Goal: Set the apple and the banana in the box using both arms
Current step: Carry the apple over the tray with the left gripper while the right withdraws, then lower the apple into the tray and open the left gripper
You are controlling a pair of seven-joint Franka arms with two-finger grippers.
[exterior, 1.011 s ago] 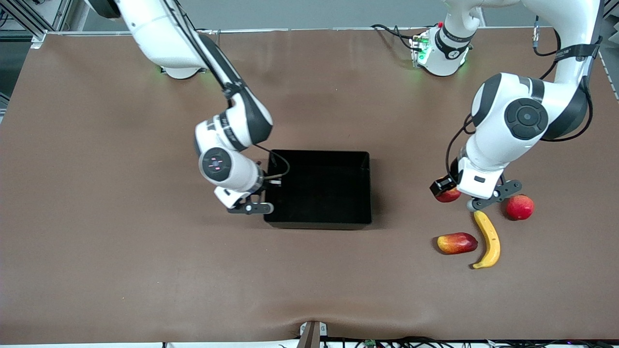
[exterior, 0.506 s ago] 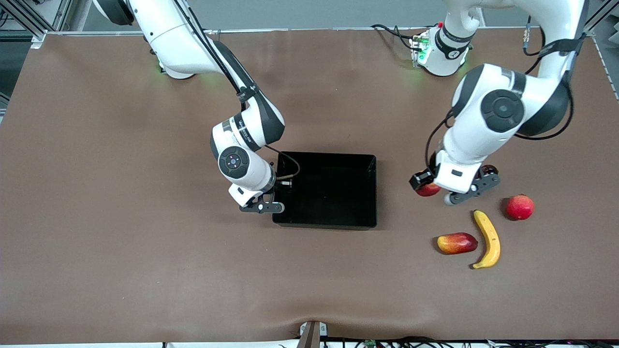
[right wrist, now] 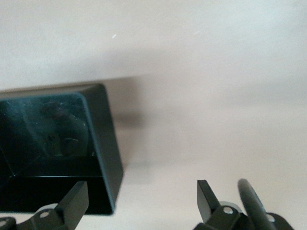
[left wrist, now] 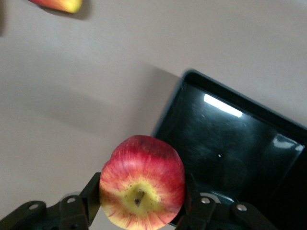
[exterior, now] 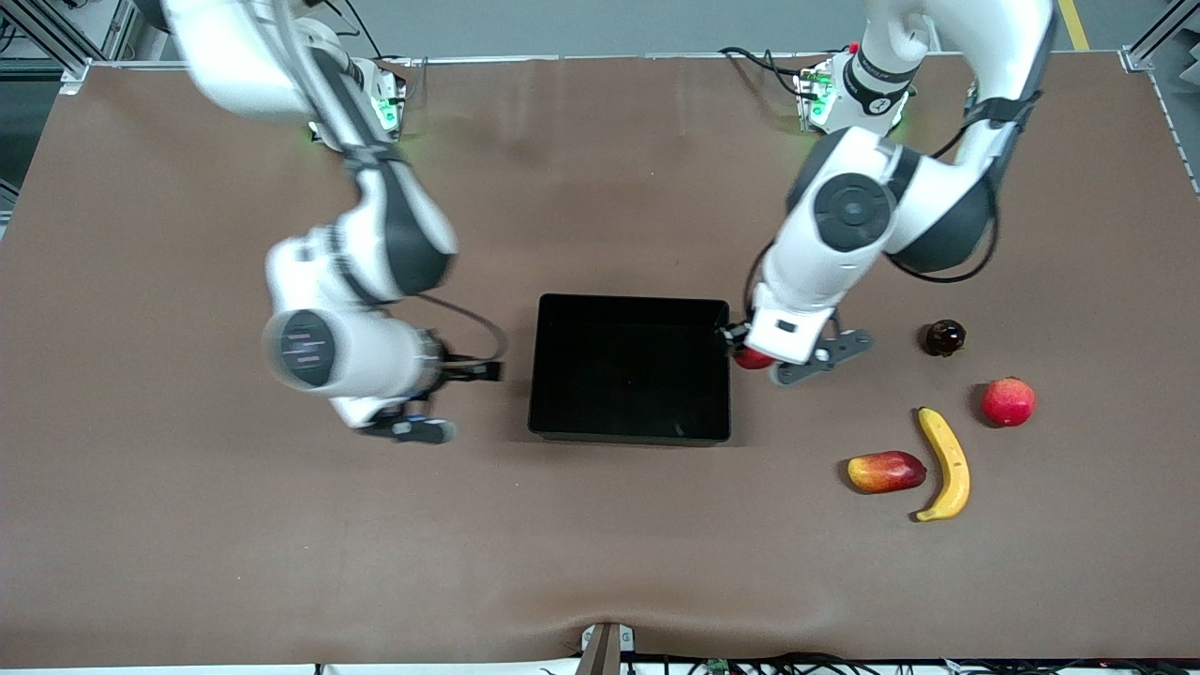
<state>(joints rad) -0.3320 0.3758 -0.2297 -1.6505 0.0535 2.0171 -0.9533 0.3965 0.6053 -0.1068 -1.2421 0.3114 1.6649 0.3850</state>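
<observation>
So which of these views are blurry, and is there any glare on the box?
Front view: the right arm and its pincer are smeared by motion blur, while the left arm, box and banana stay crisp. Left wrist view: the apple is sharp, and a bright white glare streak sits on the box's glossy floor. Right wrist view: soft overall, with faint hazy reflections inside the box.

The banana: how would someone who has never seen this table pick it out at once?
Start at the black box mid-table and go toward the left arm's end, where loose fruit lies. The banana lies there nearer the front camera than the round red fruit, with the oblong red-and-yellow fruit beside it. It alone is plain yellow, long and curved.
</observation>
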